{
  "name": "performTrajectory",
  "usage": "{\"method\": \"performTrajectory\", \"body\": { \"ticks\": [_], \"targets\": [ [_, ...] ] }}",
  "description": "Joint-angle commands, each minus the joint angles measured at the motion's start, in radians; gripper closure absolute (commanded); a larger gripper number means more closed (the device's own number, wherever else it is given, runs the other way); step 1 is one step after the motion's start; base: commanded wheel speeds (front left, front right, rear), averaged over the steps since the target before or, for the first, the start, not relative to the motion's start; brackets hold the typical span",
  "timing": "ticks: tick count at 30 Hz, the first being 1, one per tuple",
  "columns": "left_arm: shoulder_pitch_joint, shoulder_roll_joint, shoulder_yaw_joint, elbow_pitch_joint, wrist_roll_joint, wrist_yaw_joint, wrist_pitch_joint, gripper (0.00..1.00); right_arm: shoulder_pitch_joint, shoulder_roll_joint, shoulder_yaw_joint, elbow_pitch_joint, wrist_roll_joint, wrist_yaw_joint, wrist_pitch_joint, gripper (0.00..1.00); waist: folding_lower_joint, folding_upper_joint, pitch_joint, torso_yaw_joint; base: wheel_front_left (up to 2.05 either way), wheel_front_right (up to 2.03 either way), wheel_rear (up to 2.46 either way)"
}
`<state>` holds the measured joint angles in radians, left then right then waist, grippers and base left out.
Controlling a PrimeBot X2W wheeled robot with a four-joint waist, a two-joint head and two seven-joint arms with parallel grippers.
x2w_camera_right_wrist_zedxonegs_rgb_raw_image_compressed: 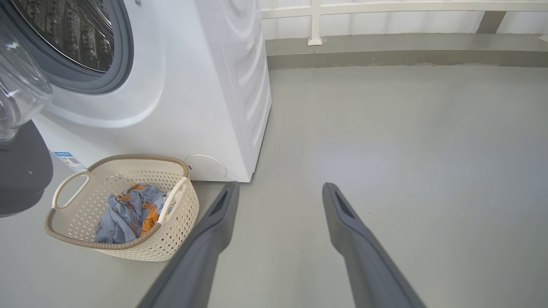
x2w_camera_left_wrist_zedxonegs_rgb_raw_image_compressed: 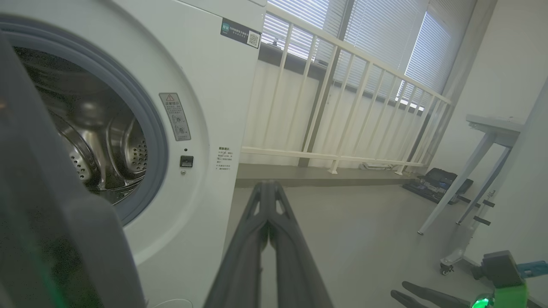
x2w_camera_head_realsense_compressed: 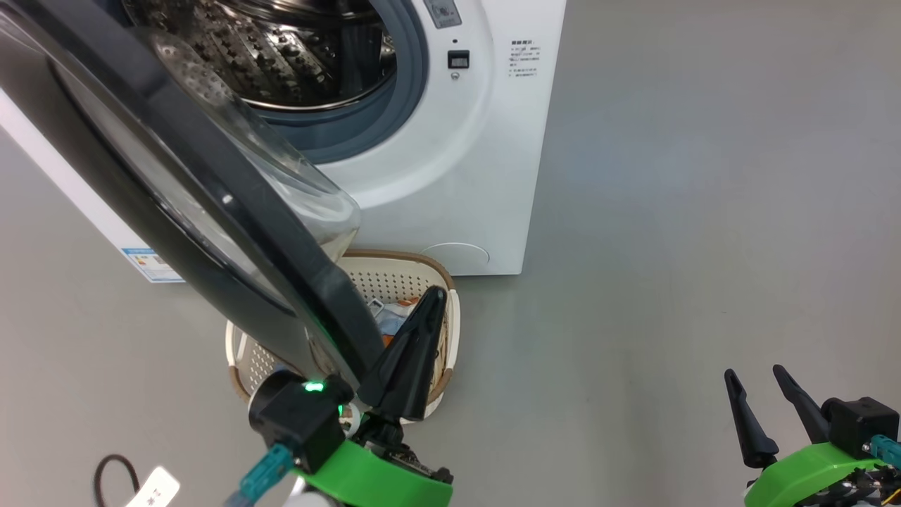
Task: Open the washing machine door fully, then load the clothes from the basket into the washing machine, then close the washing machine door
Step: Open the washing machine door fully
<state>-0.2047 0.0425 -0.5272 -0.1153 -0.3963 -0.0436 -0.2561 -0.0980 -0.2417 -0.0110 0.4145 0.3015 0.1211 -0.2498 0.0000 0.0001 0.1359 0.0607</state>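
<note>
- The large round washing machine door (x2w_camera_head_realsense_compressed: 211, 183), a glossy black rim around a clear domed glass bowl, stands swung out across the upper left of the head view. Its lower edge hangs over the basket, and I judge it not yet fully open.
- The door looks rigid, hinged and fairly heavy, and its smooth rim is probably slippery. The free edge of the rim is the place to push or hook, not the glass.
- The left hand (x2w_camera_head_realsense_compressed: 431, 303) is clenched, with its dark fingers pressed together on nothing. It sits at lower centre, just beside the rim; whether it touches the rim I cannot tell.
- The right hand (x2w_camera_head_realsense_compressed: 753, 372) is released with its fingers spread, at the lower right, well apart from everything.
- The clothes (x2w_camera_right_wrist_zedxonegs_rgb_raw_image_compressed: 128, 214), soft light-blue and orange garments, lie crumpled in the small cream perforated plastic basket (x2w_camera_right_wrist_zedxonegs_rgb_raw_image_compressed: 175, 239) with a brown woven rim. The basket stands close in front of the big white boxy washing machine (x2w_camera_head_realsense_compressed: 479, 176).
- They look light and limp, so pinching a raised fold should lift them.
- The floor (x2w_camera_head_realsense_compressed: 704, 211) is smooth and grey. In the left wrist view a white railing (x2w_camera_left_wrist_zedxonegs_rgb_raw_image_compressed: 342, 107) runs beyond the machine.
</note>
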Motion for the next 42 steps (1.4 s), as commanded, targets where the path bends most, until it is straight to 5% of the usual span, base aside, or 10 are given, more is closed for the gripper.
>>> {"method": "performTrajectory", "body": {
  "ticks": [1, 14, 42],
  "targets": [
    [-0.047, 0.008, 0.024, 0.022, -0.023, 0.007, -0.005, 1.0, -0.016, -0.015, 0.02, -0.025, -0.005, 0.01, -0.012, 0.0, 0.0, -0.0001, 0.007, -0.005, 0.0, 0.0, 0.0],
    [-0.092, 0.008, 0.067, 0.175, -0.08, 0.019, -0.006, 1.0, -0.026, -0.014, 0.014, -0.032, -0.007, 0.01, -0.012, 0.0, 0.0, -0.0001, 0.021, -0.007, 0.0, 0.0, 0.0],
    [-0.007, 0.008, 0.17, 0.224, -0.072, -0.003, -0.006, 1.0, -0.017, -0.03, 0.024, -0.06, -0.006, 0.01, -0.012, 0.0, 0.0, -0.0001, -0.003, 0.078, 0.0, 0.0, 0.0]
  ]
}}
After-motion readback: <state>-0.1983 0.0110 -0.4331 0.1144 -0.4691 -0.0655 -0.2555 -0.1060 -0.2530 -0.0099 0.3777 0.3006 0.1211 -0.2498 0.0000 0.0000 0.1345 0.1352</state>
